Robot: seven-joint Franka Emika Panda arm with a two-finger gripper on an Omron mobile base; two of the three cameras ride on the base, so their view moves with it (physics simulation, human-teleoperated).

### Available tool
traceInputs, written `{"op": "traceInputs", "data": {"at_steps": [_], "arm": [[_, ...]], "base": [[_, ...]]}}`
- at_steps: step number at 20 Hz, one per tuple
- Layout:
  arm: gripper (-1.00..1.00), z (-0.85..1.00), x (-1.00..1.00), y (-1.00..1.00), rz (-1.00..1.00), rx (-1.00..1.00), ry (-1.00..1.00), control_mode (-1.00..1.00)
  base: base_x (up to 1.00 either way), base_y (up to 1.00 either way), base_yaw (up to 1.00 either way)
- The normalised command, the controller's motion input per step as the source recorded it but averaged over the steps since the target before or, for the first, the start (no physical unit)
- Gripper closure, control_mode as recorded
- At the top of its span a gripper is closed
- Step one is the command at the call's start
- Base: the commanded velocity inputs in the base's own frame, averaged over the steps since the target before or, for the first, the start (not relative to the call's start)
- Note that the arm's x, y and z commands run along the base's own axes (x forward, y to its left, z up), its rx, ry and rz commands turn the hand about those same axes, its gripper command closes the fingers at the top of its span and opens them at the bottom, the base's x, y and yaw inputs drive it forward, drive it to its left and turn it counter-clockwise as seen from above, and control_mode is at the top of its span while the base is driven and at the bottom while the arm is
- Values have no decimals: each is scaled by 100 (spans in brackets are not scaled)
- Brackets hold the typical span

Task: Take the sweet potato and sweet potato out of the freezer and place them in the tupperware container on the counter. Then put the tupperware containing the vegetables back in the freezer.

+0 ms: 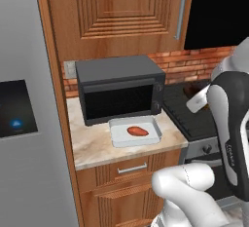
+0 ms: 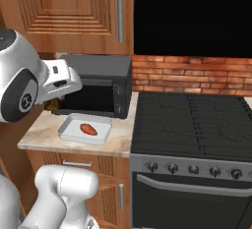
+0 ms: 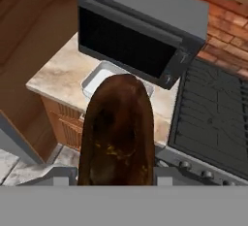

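Fingers (image 3: 116, 174) clamped on darker sweet potato (image 3: 117, 130), short of tupperware container (image 3: 97, 79) on counter (image 3: 58, 74)

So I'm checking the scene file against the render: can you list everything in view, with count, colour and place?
orange-red sweet potato: one, lying in the container
dark brown sweet potato: one, held in the end effector
tupperware container: one, pale white, on the counter before the microwave
counter: one, beige speckled, over wooden drawers
microwave: one, black, at the counter's back
stove: one, black, right of the counter
fridge door: grey, dark panel, far left
wall cabinets: brown wood, above
brick wall: red
end effector: one, closed on the dark tuber
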Motion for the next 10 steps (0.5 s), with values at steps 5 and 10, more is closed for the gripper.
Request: {"op": "traceInputs", "data": {"at_steps": [5, 10], "arm": [[100, -71, 69, 19, 25, -1, 27, -100], [100, -79, 74, 28, 24, -9, 25, -100]], "base": [[0, 0, 0], [0, 0, 0]]}}
